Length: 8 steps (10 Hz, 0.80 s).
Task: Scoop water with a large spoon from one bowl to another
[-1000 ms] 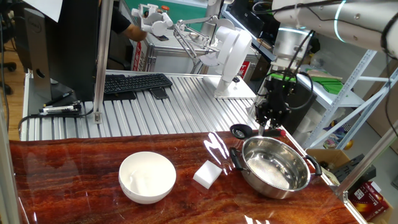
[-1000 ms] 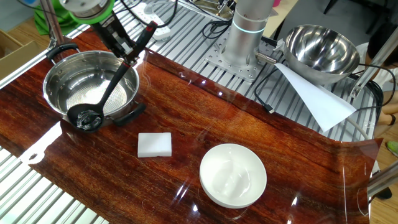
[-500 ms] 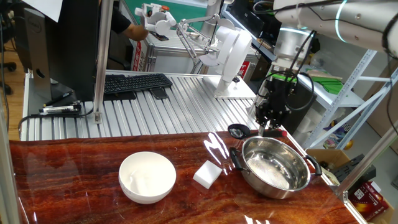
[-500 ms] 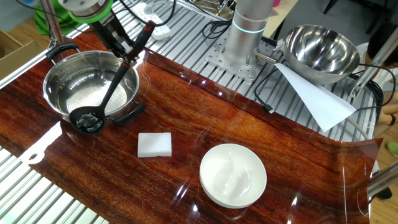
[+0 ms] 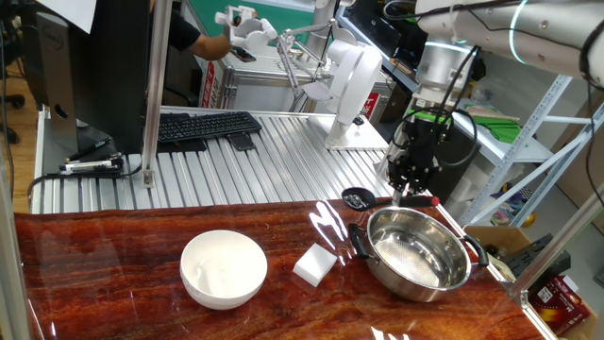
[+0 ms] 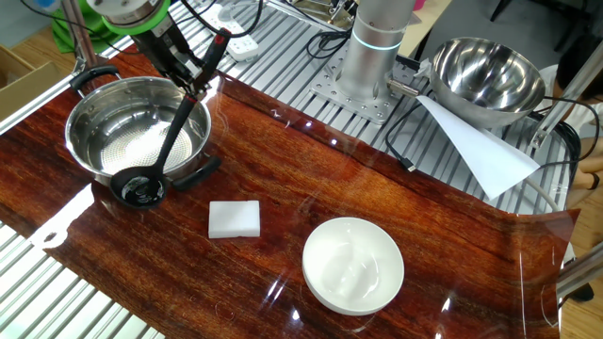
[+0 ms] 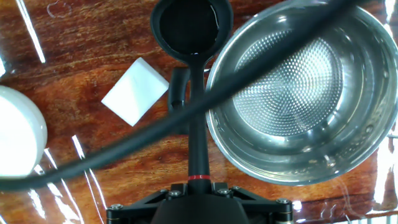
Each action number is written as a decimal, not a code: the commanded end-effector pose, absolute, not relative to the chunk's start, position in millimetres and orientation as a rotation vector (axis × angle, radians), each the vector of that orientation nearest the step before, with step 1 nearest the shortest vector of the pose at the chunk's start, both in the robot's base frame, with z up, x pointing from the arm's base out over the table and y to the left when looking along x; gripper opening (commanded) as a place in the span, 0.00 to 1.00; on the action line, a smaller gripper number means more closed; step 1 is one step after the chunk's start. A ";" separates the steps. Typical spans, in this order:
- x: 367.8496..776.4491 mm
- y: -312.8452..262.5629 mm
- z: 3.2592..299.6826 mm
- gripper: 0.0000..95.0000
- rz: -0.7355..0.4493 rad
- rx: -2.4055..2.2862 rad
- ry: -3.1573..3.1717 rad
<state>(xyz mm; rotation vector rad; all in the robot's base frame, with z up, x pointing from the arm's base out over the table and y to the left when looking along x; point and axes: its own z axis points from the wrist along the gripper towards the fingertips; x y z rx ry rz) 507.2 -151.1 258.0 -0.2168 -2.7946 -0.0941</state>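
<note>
My gripper [image 5: 408, 192] [image 6: 191, 83] [image 7: 199, 188] is shut on the thin handle of the black large spoon, just below its red mark. The spoon's round cup [image 5: 358, 198] [image 6: 139, 188] [image 7: 191, 25] hangs just outside the rim of the steel bowl [image 5: 444, 276] [image 6: 94, 122] [image 7: 298, 81], by its black side handle, and shows a glossy sheen inside. A faint sheen of water lies in the steel bowl. The white bowl [image 5: 224, 269] [image 6: 353, 266] [image 7: 15, 134] stands apart on the wooden tabletop.
A white rectangular block [image 5: 315, 263] [image 6: 235, 218] [image 7: 134, 91] lies between the two bowls. A second steel bowl [image 6: 490, 71], a white paper sheet [image 6: 476, 151] and the arm's base [image 6: 372, 56] stand behind. A keyboard [image 5: 208, 126] lies on the ribbed surface. A black cable [image 7: 124, 146] crosses the hand view.
The spoon's cup has shifted slightly away from the steel bowl's rim toward the white bowl's side. The grip on the handle is unchanged.
</note>
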 end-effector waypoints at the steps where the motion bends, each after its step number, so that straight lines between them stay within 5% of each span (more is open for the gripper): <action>1: 504.9 -150.7 255.9 0.00 -0.082 -0.172 -2.835; 8: 504.9 -150.7 255.9 0.00 -0.106 -0.047 -2.883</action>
